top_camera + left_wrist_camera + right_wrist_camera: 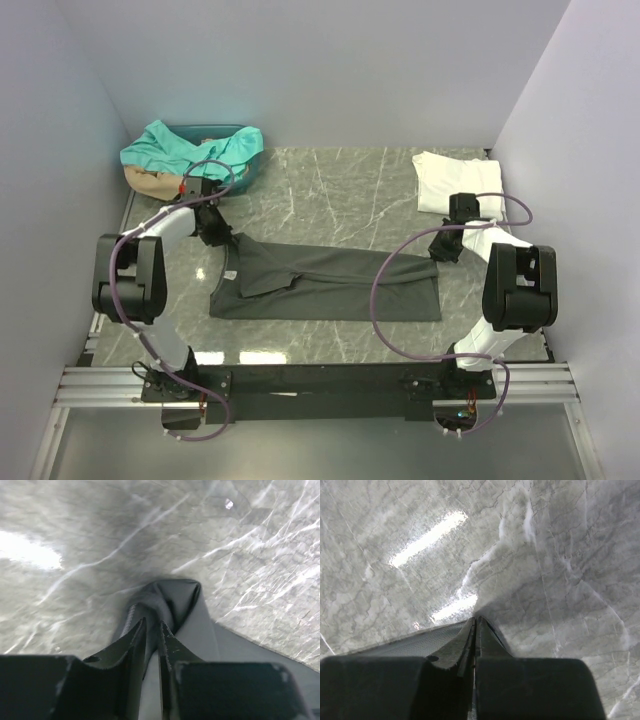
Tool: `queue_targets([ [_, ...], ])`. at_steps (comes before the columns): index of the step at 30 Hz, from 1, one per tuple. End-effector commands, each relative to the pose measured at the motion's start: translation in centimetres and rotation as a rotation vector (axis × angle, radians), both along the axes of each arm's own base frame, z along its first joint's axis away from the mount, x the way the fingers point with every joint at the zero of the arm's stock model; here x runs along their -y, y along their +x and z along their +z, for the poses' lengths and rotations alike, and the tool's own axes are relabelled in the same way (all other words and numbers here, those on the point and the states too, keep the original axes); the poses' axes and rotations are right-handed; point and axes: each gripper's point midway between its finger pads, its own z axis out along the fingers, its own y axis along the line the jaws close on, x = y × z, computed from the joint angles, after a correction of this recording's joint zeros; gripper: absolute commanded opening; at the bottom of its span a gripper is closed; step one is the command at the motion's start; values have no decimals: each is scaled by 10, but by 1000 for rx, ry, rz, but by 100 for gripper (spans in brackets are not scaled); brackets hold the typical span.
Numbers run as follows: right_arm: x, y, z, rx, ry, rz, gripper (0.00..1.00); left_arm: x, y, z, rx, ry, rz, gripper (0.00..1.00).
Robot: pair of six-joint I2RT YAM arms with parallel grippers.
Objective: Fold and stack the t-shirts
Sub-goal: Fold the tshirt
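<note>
Lying flat on the worktop (340, 190), the grey t-shirt (330, 285) is pinched at 2 far corners by the left claw (152, 625) and right claw (475, 621), which should be lifted together evenly.

Grey marble table (330, 190); blue bin (250, 165) back-left corner (rim partly hidden).

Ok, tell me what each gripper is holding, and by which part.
Both hold the dark grey t-shirt: the left gripper pinches its bunched far-left corner, and the right gripper is shut on its far-right corner, right at the edge.
</note>
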Motion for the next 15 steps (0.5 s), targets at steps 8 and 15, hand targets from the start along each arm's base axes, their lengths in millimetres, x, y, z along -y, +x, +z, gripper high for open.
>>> queue_targets([
  [8, 6, 7, 1, 10, -15, 1, 0, -3, 3, 23, 120, -59, 20, 25],
  [15, 5, 8, -1, 9, -10, 1, 0, 28, 28, 38, 165, -115, -67, 33],
])
